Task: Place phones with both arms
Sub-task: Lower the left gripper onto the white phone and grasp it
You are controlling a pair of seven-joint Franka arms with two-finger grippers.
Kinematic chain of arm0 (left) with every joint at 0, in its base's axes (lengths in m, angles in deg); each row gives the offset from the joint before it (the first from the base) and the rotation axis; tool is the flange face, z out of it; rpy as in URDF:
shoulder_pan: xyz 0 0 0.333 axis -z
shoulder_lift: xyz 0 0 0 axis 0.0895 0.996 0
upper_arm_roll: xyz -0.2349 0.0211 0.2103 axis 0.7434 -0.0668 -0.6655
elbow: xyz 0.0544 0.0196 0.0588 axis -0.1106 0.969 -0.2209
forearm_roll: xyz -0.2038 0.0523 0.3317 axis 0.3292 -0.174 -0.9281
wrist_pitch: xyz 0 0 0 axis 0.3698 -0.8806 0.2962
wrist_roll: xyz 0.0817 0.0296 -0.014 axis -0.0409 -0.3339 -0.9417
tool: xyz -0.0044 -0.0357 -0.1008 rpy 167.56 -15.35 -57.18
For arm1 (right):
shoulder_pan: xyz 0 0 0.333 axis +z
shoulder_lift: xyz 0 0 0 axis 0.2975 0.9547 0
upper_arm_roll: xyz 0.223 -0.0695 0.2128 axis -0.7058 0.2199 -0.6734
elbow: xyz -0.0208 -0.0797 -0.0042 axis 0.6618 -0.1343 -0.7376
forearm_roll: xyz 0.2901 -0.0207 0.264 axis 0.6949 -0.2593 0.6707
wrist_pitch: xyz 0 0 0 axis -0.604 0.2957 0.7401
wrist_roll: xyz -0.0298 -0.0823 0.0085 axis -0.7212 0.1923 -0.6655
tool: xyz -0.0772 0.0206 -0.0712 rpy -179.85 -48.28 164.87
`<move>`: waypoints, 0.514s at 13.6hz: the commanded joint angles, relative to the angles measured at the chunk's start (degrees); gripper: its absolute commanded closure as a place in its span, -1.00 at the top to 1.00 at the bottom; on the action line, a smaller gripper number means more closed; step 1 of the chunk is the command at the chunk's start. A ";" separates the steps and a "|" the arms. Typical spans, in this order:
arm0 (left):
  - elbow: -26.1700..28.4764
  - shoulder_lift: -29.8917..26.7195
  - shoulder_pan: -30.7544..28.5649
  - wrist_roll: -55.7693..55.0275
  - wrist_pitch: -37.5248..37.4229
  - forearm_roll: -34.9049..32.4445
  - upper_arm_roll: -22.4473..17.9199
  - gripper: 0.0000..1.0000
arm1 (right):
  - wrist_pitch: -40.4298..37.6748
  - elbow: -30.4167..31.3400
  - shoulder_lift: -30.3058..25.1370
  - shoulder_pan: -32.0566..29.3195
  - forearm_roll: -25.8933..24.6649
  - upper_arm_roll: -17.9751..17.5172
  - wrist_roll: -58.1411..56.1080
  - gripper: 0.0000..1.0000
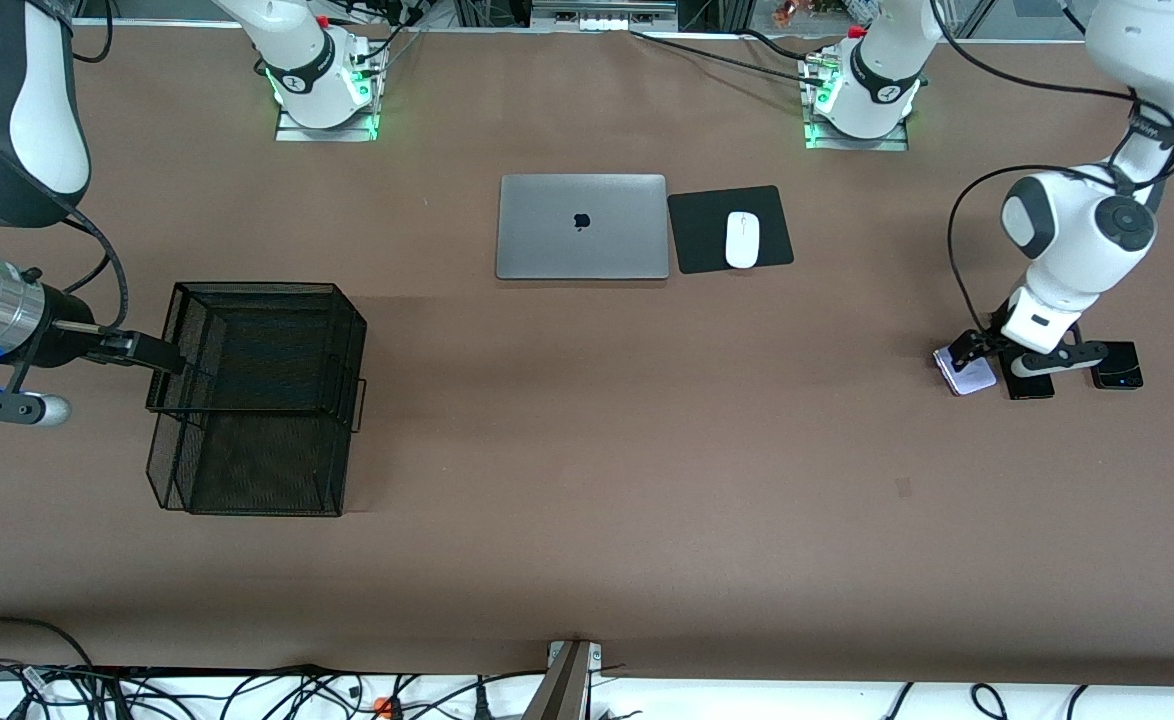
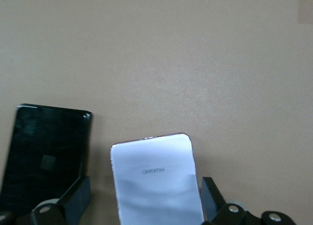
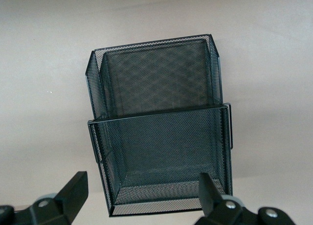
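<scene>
Three phones lie near the left arm's end of the table. My left gripper [image 1: 987, 357] is down over the pale lavender phone [image 1: 967, 376], open, with a finger on either side of it [image 2: 156, 181]. The fingers [image 2: 76, 195] are apart from the phone's edges. Beside it lies the long black phone [image 2: 46, 154], partly under the gripper [image 1: 1030, 386]. The small black phone [image 1: 1117, 366] lies beside that. My right gripper [image 1: 137, 349] is open high above the table, short of the black mesh basket [image 1: 257, 400], with nothing in its jaws [image 3: 142, 200].
A closed grey laptop [image 1: 582, 227] and a white mouse [image 1: 742, 239] on a black pad [image 1: 707, 250] lie mid-table, nearer the arms' bases. The mesh basket [image 3: 161, 132] has two compartments, both empty.
</scene>
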 commanded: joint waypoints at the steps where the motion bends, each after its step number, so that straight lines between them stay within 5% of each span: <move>1: -0.28 1.66 0.11 -2.71 2.31 -1.04 0.18 1.00 | 0.70 1.17 -0.90 -0.47 1.20 -0.25 -0.41 1.00; 7: -0.46 4.74 0.28 -4.21 6.53 -1.04 0.18 1.00 | 0.78 1.17 -0.90 -0.47 1.20 -0.25 -0.41 1.00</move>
